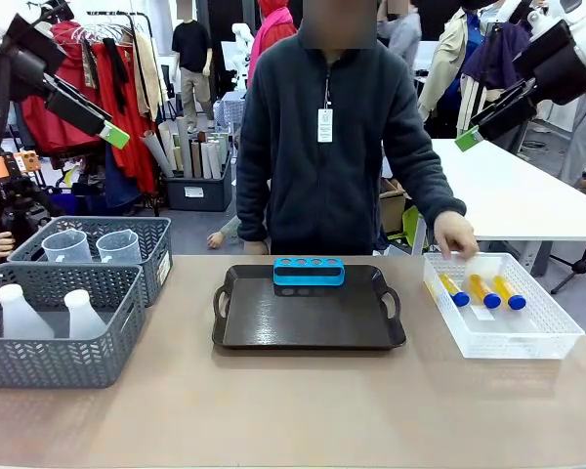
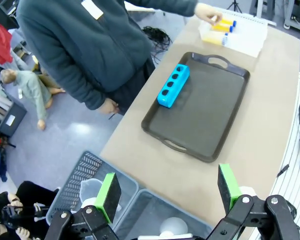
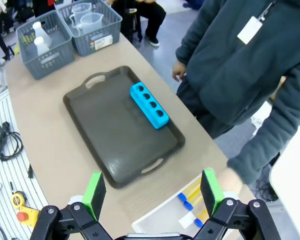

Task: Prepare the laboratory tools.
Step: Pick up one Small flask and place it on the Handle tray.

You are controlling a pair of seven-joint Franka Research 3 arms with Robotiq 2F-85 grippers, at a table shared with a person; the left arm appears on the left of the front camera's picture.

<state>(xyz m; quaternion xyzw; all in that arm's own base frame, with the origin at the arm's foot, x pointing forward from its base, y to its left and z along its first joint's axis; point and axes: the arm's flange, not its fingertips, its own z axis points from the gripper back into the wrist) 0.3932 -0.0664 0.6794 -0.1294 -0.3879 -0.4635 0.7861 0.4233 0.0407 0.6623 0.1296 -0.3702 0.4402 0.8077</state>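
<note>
Blue rack [image 1: 309, 271] is sitting empty on the tray [image 1: 303, 327], tubes [image 1: 483, 291] waiting at three o'clock; we are seemingly just starting, holding left gripper [image 2: 168, 188] and right gripper [image 3: 153, 190] spread.

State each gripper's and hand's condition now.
Left gripper: open, holding nothing.
Right gripper: open, holding nothing.
Person's outstretched hand: over white plastic basket; grip unclear.

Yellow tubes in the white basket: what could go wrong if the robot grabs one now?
1. The person's hand is at the white basket, beside the yellow tubes; a reaching right pincer might bump it.
2. The tubes lie close together, so the pincer could nudge a neighbour or pinch two.
3. The blue rack has small holes; a tilted tube might miss.
</note>
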